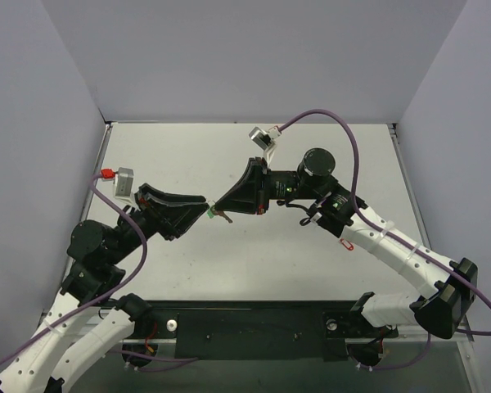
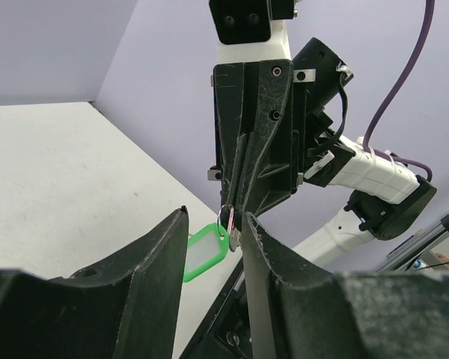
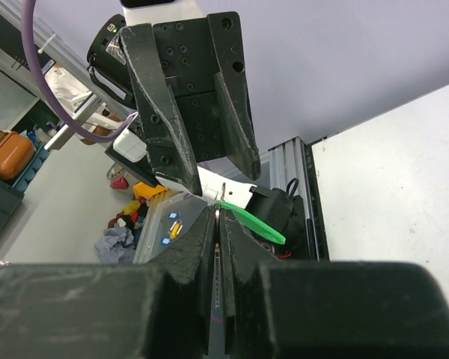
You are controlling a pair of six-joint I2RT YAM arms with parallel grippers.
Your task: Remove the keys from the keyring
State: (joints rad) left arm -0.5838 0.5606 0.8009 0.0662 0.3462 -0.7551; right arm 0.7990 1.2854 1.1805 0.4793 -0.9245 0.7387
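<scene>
Top external view gives us both arms reaching toward each other above the middle of the white table [image 1: 188, 155]. The left gripper [image 1: 201, 205] and the right gripper [image 1: 221, 205] meet almost tip to tip in the air. The green key fob [image 1: 209, 212] sits between their tips, raised off the tabletop.

From the left wrist we see the right gripper's fingers pressed together on a thin silver piece, the key [image 2: 227, 221]. The fob dangles just below it and to one side. The left gripper's own fingers [image 2: 150, 254] stand apart, one on each side of the fob and key. The fob lies close to one finger, but we cannot tell whether it touches.

From the right wrist we see the same thing. Its fingers are closed on the thin metal, the fob juts out sideways from their tips, and the left gripper's jaws are spread just beyond.

A red oval outline piece [image 1: 346, 244] lies on the table beside the right forearm, well apart from the fob.
</scene>
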